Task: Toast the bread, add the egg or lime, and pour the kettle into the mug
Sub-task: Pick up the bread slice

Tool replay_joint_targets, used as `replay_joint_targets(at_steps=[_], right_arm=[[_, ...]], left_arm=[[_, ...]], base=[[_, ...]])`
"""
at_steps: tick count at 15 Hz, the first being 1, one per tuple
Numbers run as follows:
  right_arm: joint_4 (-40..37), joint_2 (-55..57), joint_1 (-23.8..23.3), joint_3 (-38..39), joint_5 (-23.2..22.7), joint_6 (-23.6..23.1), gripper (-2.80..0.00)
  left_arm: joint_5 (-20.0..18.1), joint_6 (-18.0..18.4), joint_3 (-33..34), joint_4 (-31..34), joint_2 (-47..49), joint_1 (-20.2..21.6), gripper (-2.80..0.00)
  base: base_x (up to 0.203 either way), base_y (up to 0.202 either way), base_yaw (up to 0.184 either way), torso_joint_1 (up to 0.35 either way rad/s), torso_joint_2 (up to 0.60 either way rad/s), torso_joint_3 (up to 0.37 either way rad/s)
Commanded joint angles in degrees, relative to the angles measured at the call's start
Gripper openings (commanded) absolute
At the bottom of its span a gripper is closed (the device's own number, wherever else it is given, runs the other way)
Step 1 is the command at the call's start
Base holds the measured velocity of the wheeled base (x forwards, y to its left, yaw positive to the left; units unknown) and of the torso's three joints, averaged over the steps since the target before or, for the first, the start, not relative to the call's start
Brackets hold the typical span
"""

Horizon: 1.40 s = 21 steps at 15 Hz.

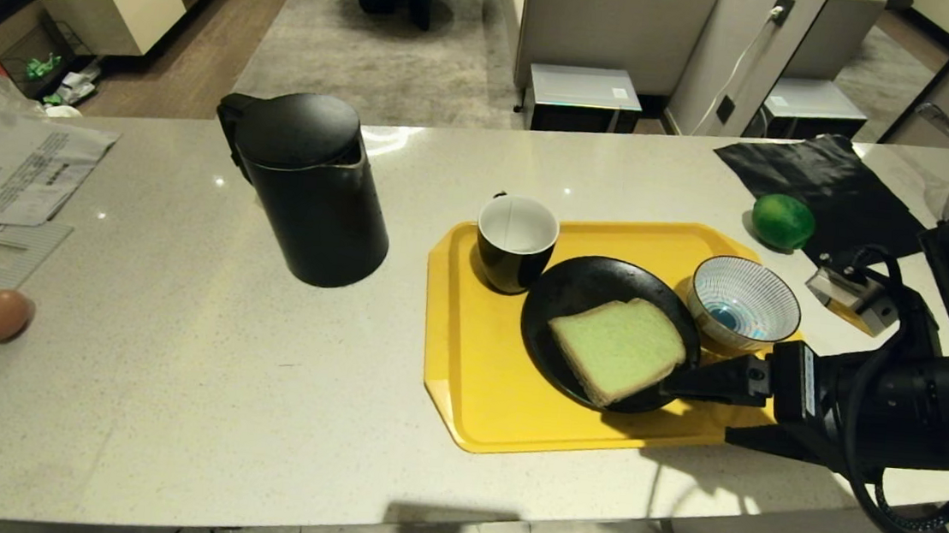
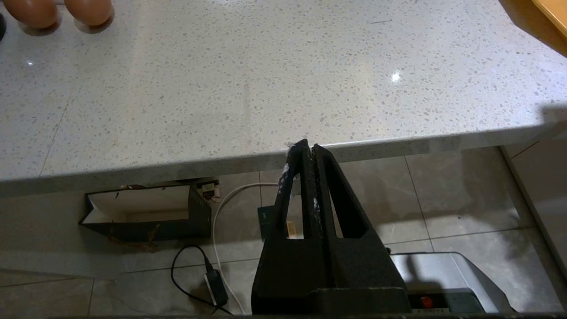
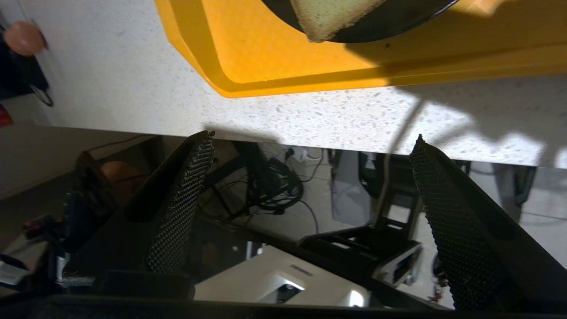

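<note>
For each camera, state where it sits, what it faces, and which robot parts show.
Head: high, facing down at the speckled counter, yellow tray and black kettle; right arm shows.
Left wrist: above the counter edge, facing the counter top and floor; shut left gripper shows.
Right wrist: by the near edge, facing the green bread slice; open right gripper shows.
Shared: tray, eggs.

Matt black kettle (image 1: 309, 188), speckled stone counter (image 1: 170, 412)

Yellow tray (image 1: 462, 403) on pale counter (image 1: 170, 412), striped bowl (image 1: 744, 302), black plate (image 1: 562, 296), papers (image 1: 11, 166)
</note>
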<state>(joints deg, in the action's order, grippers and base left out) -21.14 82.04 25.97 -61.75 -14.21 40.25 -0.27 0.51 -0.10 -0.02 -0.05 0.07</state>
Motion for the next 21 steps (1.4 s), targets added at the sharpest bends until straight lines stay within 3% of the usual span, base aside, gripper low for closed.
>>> replay_joint_targets(at_steps=[1,5,8,13,17,21], right_arm=[[-0.09,1.84,1.46,-1.95,1.67,2.29,0.0],[0.02,5.5,10.2,-2.25,17.77,1.51,0.0],[0.04,5.68,17.17,-1.26,25.26,-8.44,0.0],[0.04,4.97,18.73,-1.26,26.63,-14.26,0.0],[1.12,6.53,20.33,-2.1,31.37,-21.21,0.0],[-0.78,12.4,20.35,-9.4,35.13,-21.72,0.0]], left_arm=[[0.0,0.02,0.01,-0.02,0.05,0.01,-2.8],[0.0,0.02,0.01,-0.01,0.05,0.01,-2.8],[0.0,0.02,0.01,0.02,0.05,0.01,-2.8],[0.0,0.02,0.01,0.01,0.05,0.01,-2.8],[0.0,0.02,0.01,-0.06,0.05,0.01,-2.8],[0.0,0.02,0.01,0.02,0.05,0.01,-2.8]], base=[[0.0,0.0,0.0,0.0,0.0,0.0],[0.0,0.0,0.0,0.0,0.0,0.0],[0.0,0.0,0.0,0.0,0.0,0.0],[0.0,0.0,0.0,0.0,0.0,0.0],[0.0,0.0,0.0,0.0,0.0,0.0],[0.0,0.0,0.0,0.0,0.0,0.0]])
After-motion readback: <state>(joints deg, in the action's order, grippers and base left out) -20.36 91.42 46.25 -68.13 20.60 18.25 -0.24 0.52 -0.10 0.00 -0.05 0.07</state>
